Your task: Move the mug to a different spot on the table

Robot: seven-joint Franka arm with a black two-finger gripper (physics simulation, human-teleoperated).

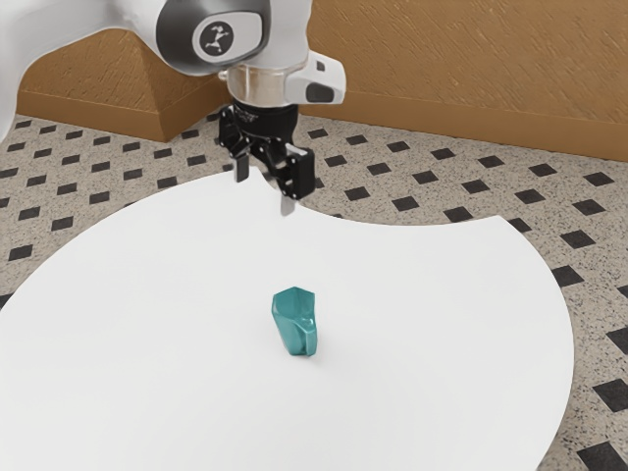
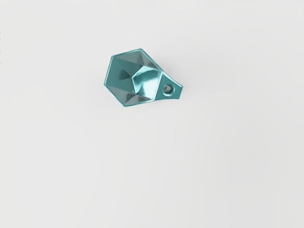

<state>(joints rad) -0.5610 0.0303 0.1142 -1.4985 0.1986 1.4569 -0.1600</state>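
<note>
A small teal mug [image 1: 294, 321] with faceted sides stands upright near the middle of the round white table [image 1: 128, 324], its handle toward the exterior view's right. My black gripper [image 1: 263, 193] hangs open well above the table, behind and slightly to the exterior view's left of the mug, with nothing between its fingers. From the hand's camera I look down into the mug [image 2: 137, 78]; its handle [image 2: 170, 89] juts out to one side, and white tabletop surrounds it.
The table's edge curves round at the exterior view's right and back. Beyond it lies a tiled floor [image 1: 510, 186] with dark diamonds and a brown wall base [image 1: 461, 108].
</note>
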